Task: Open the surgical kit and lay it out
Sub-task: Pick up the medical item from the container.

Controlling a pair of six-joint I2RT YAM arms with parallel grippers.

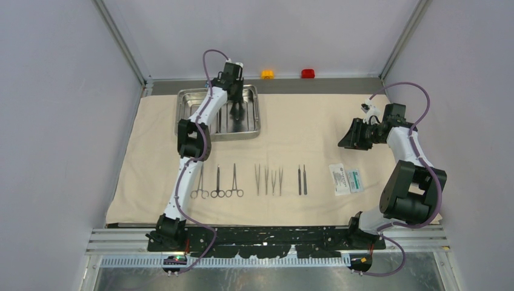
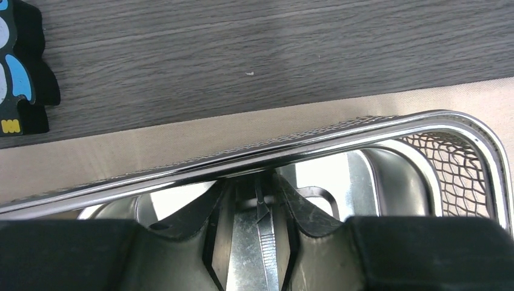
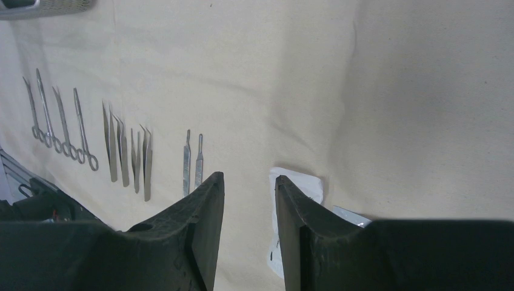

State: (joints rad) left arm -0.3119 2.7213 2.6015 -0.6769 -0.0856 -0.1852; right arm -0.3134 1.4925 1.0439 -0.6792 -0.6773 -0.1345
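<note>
Large beige cloth wrap [image 1: 303, 121]: spread flat over table. Shiny steel tray [image 1: 185, 100]: on wrap's far left corner. Left arm: stretched forward, left gripper [image 2: 253, 182] dipped inside tray, fingers close on either side of slim steel tool [image 2: 267, 242]; cannot tell whether clamped. Right arm: elbow bent, right gripper [image 3: 248, 179] above wrap, jaws apart, nothing between. Ring-handled forceps [image 1: 217, 182], tweezers [image 1: 268, 180], thin straight tools [image 1: 302, 180], white-and-green packet [image 1: 347, 179]: in a row along near side.

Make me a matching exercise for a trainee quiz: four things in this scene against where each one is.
Things:
1 tray
2 packet
3 ring-handled tools
4 left gripper

Places:
A right end of the laid-out row
B down in the tray, fingers either side of a metal tool
C far left part of the cloth
D left end of the laid-out row

Pairs: 1-C; 2-A; 3-D; 4-B
</note>
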